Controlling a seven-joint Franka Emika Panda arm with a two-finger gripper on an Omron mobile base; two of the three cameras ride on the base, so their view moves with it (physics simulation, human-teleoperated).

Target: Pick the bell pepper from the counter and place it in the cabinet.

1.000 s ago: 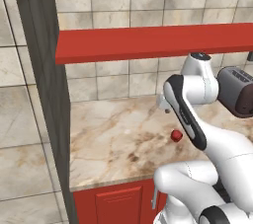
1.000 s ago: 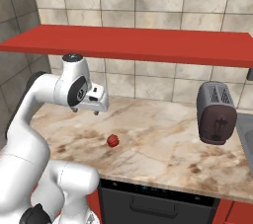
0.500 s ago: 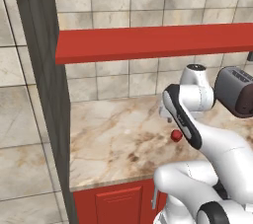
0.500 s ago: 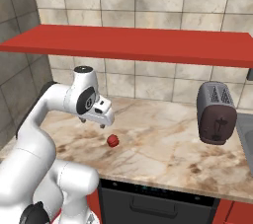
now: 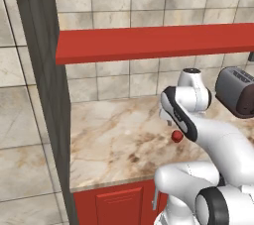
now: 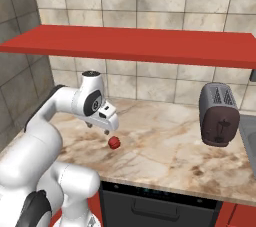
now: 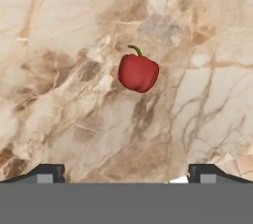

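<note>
From the left base view, the bell pepper sits on the marble tabletop, a small red thing just beside the dark band of the arm's forearm, which hides the claw from this side. Above it run the long red boards of the cabinet, with the dark grey side panel standing at the left end of the tabletop. A toaster rests at the far right, well apart from the pepper. Below the slab's front edge is a red panelled door.

From the right base view, the claw hangs pointing down over the tabletop, slightly up and to the left of the bell pepper and not touching it. The pepper lies in the open on the marble, roughly midway between the front edge and the wall. The cabinet shelf spans the wall above, and the toaster stands upright off to the right, well clear of both.

In the hand view, the bell pepper lies on the veined tabletop, its green stem curling toward the top. The two dark fingertips rise far apart at the bottom corners, so the claw is spread wide and empty, with the pepper lying beyond the gap, roughly centred between them.
</note>
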